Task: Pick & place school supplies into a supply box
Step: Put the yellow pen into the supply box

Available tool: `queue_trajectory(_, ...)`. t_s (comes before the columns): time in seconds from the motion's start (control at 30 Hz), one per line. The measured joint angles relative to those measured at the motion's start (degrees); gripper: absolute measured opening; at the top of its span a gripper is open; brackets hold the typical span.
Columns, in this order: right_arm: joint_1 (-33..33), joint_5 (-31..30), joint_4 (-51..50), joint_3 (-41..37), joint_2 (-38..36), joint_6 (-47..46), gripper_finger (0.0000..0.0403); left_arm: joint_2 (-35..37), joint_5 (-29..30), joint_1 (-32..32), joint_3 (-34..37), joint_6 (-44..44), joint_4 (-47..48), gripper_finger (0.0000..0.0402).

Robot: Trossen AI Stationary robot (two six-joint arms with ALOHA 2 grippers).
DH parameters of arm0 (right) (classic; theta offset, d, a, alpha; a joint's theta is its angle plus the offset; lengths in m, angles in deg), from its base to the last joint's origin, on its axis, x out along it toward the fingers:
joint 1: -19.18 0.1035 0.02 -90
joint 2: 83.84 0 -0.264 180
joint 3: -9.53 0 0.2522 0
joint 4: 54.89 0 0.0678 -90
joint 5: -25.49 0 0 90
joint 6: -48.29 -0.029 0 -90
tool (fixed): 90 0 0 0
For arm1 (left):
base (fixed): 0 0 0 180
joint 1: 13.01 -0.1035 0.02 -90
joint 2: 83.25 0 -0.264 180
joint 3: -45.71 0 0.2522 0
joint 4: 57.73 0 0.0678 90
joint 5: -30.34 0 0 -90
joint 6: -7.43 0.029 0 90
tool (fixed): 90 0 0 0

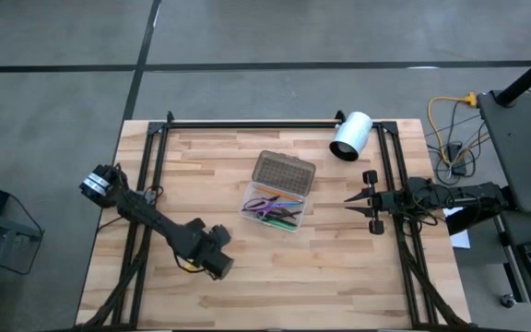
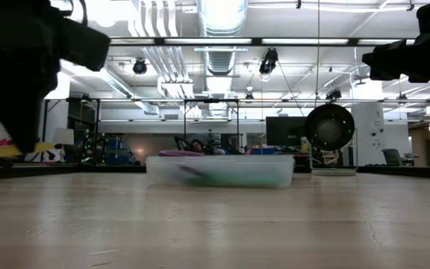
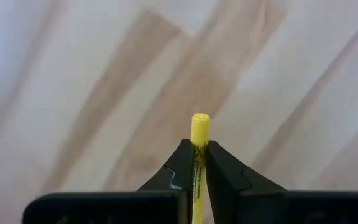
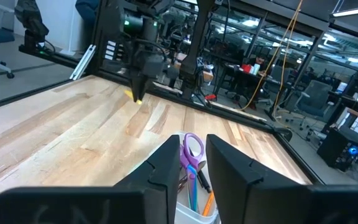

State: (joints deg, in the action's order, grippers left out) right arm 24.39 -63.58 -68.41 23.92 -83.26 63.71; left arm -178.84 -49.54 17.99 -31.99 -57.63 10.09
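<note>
From above we see the clear plastic supply box (image 1: 275, 207) mid-table, its grey dotted lid (image 1: 284, 171) hinged back, pens and purple scissors (image 1: 267, 210) jumbled inside; the left gripper (image 1: 218, 265) sits toward the near edge with bare butcher-block table (image 1: 339, 277) all round, and the right gripper (image 1: 350, 200), fingers parted and holding nothing, points at the box's open side beside a white cylinder (image 1: 350, 136).

At table level the box (image 2: 219, 170) shows as a low translucent tub, its contents only coloured smears, both arms cut off at the upper corners.

Our left wrist view shows the left gripper (image 3: 199, 163) clenched on a slim yellow pen (image 3: 199, 127) over pale wood grain, while the right wrist view looks between two spread fingers (image 4: 166, 167) at the scissors' purple loops (image 4: 191, 149) in the box just ahead.
</note>
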Motion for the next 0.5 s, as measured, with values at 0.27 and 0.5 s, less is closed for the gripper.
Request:
queue_trajectory(0.27, 0.0, 0.0, 0.0, 0.0, 0.0, 0.0, 0.0082, 0.0, 6.5, -3.6, -1.8, 7.8, 0.4, 0.0007)
queue_trajectory(0.5, 0.0, 0.0, 0.0, 0.0, 0.0, 0.0, 0.0073, -1.9, 11.5, -6.7, -3.6, 14.5, 0.5, 0.0007)
